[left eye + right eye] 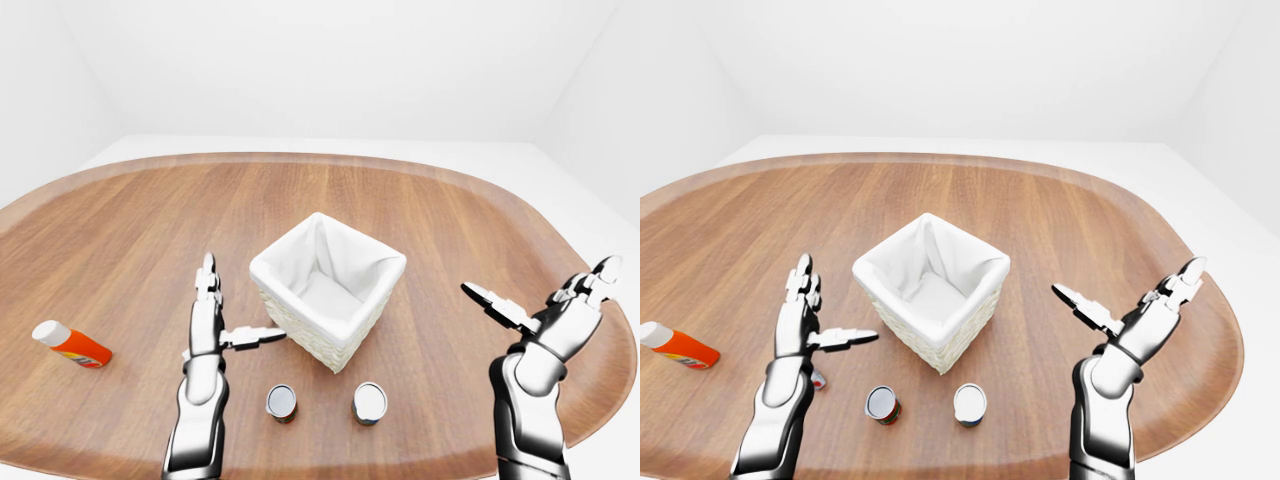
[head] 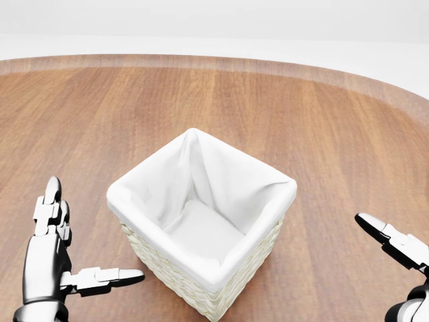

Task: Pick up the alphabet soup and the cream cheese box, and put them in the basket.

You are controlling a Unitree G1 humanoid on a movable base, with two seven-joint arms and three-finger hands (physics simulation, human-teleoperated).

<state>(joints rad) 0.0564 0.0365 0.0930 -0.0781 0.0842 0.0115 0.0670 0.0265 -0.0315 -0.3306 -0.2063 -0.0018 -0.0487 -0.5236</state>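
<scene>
Robot hands (image 1: 215, 325) (image 1: 545, 310) both spread, empty; basket (image 1: 328, 290) between; two cans (image 1: 282, 402) below.

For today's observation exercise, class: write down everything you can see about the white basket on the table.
The basket is square and open-topped, with pale woven wicker-like walls and a white cloth lining folded over its rim. It looks empty inside. It stands upright on the wooden table, turned so that one corner points toward the bottom of the left-eye view. Nothing touches it: the left hand is open beside it, and two cans stand below it.
</scene>
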